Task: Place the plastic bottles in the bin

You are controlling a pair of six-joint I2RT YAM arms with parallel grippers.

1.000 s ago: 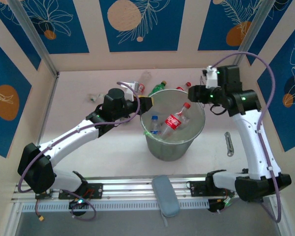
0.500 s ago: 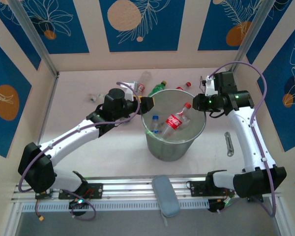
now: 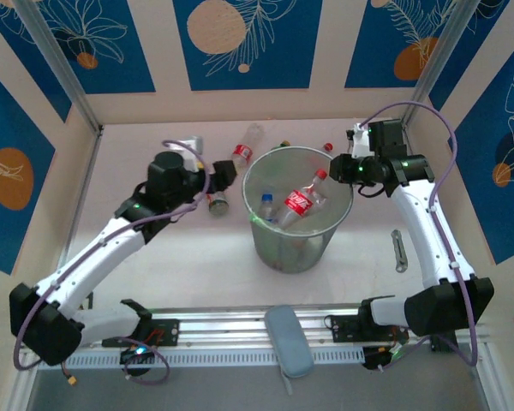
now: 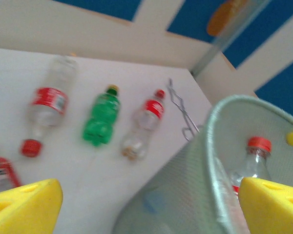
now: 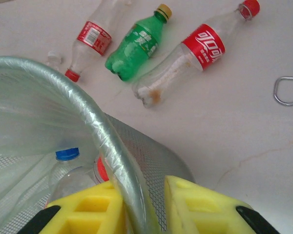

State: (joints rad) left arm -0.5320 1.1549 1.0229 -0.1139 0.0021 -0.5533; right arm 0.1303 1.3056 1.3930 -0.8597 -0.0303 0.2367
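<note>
The bin (image 3: pixel 278 244) stands mid-table, leaning a little. My right gripper (image 3: pixel 339 165) is shut on its rim (image 5: pixel 95 129), one finger (image 5: pixel 83 209) inside the wall and one outside. Inside the bin lie a red-label bottle (image 3: pixel 301 203) and a blue-capped one (image 5: pixel 67 155). Behind the bin, on the table, lie a red-label bottle (image 5: pixel 90 41), the green bottle (image 5: pixel 136 46) and a cola bottle (image 5: pixel 185 58). My left gripper (image 3: pixel 225 174) hangs open left of the bin, with nothing held; another bottle (image 3: pixel 216 201) lies just beneath it.
A metal clip (image 3: pixel 398 250) lies right of the bin, and a wire hook (image 4: pixel 180 107) behind it. A grey case (image 3: pixel 289 338) rests on the front rail. A small clear piece (image 3: pixel 193 144) sits at the back left. Walls close in on three sides.
My left arm has drawn back leftward from the bin's rim. My right gripper has come down onto the far right rim and shut on it; the bin has shifted slightly back.
</note>
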